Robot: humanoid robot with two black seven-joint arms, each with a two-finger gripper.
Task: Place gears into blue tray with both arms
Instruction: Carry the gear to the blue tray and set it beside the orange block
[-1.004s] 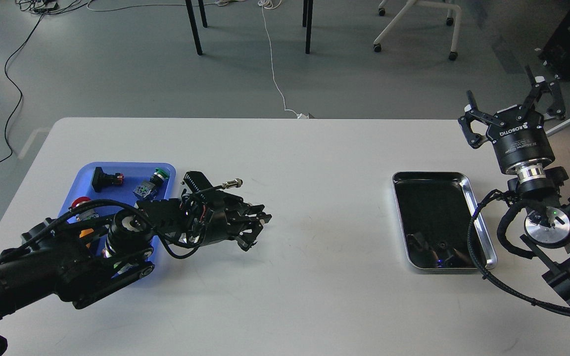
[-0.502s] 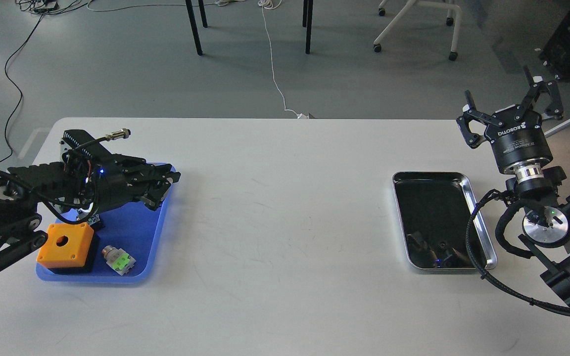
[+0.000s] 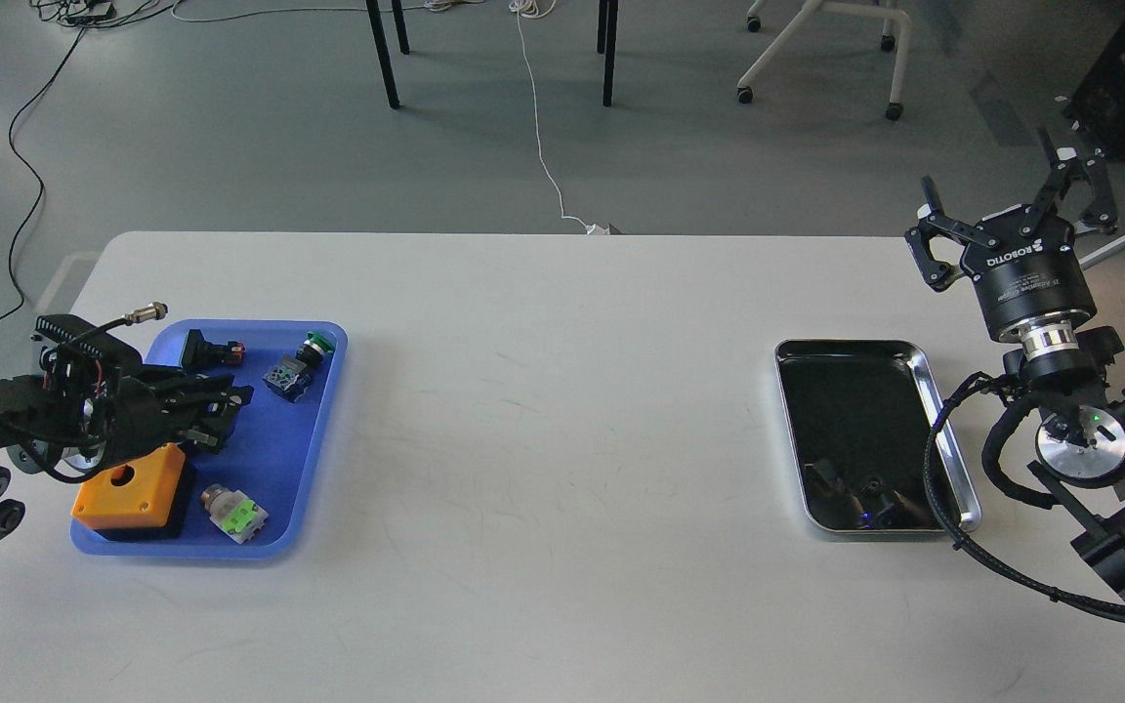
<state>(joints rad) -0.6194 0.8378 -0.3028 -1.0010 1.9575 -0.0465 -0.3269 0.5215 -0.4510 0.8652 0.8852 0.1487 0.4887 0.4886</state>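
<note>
The blue tray (image 3: 323,444) lies at the table's left and holds push buttons and other small parts. My left gripper (image 3: 224,415) hovers low over the tray's left half, pointing right. Its dark fingers blur together, so I cannot see whether they hold anything. No gear shows in the blue tray. A tiny dark round thing with a hole, possibly a gear (image 3: 873,484), lies near the front of the steel tray (image 3: 924,366) among reflections. My right gripper (image 3: 1007,200) is raised past the table's far right corner, fingers spread open and empty.
In the blue tray are an orange box (image 3: 128,488), a green-and-white part (image 3: 233,514), a black switch with a red cap (image 3: 209,351), a green-capped button (image 3: 315,344) and a small blue-grey block (image 3: 283,377). My right arm's cable (image 3: 943,469) loops beside the steel tray.
My left arm has swung back left from the table's middle to over the blue tray, uncovering the tray's contents. The right arm has hardly moved.
</note>
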